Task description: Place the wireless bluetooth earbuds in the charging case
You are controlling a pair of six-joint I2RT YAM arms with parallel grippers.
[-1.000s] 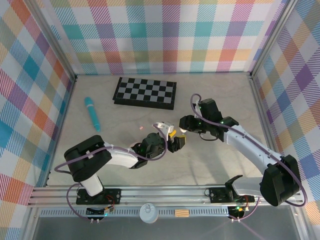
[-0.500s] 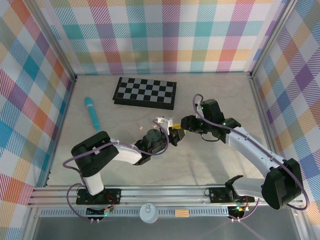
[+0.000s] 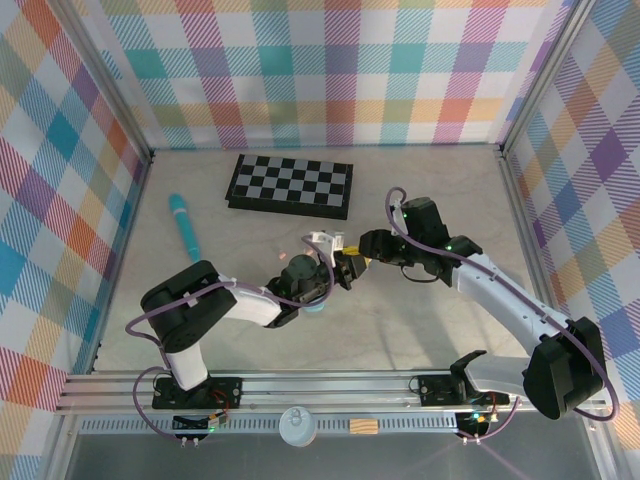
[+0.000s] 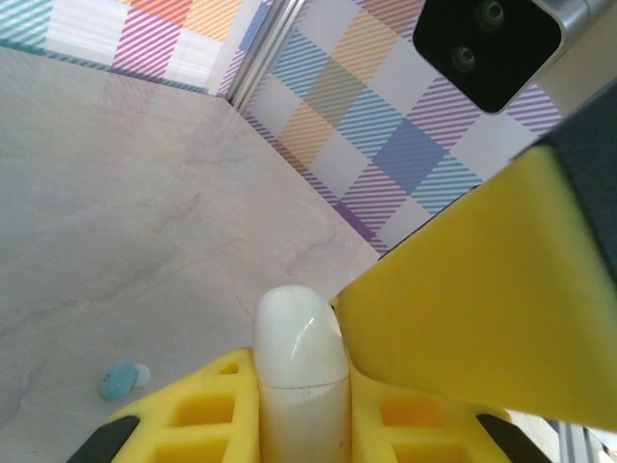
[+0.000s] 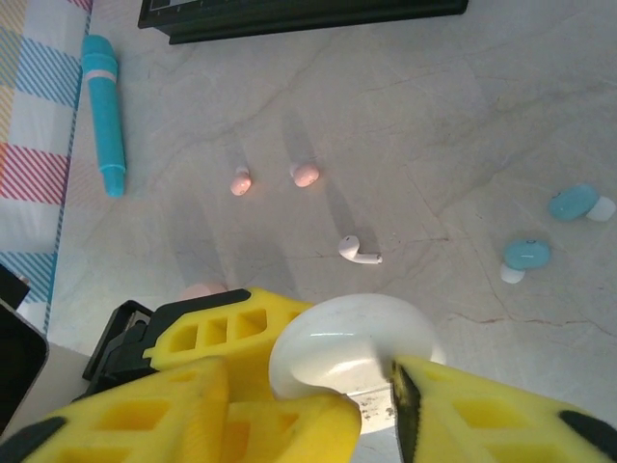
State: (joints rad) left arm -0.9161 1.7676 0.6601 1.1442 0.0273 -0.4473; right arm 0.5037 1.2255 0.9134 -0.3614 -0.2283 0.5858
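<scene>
Pinching the white charging case (image 4: 299, 338), the left gripper (image 4: 301, 415) presses its jaws on its sides; the right gripper (image 5: 371, 410) straddles the case's top, jaws apart, grip impossible to tell. Near the case lie a white earbud (image 5: 359, 253), pink earbuds (image 5: 305, 175) and blue earbuds (image 5: 526, 255)

A white charging case (image 4: 299, 371) of glossy, smooth plastic catches bright highlights. The left tool (image 4: 301, 415) has yellow fingers (image 4: 198, 410) of matt plastic, moulded with square hollows. The counter (image 5: 463, 125) is pale and marble-veined, smooth with a dull sheen. Tiny earbuds (image 5: 359, 253) are shiny plastic. A teal stick (image 5: 104, 111) is smooth satin plastic. The front rail (image 3: 330, 388) is brushed metal.
</scene>
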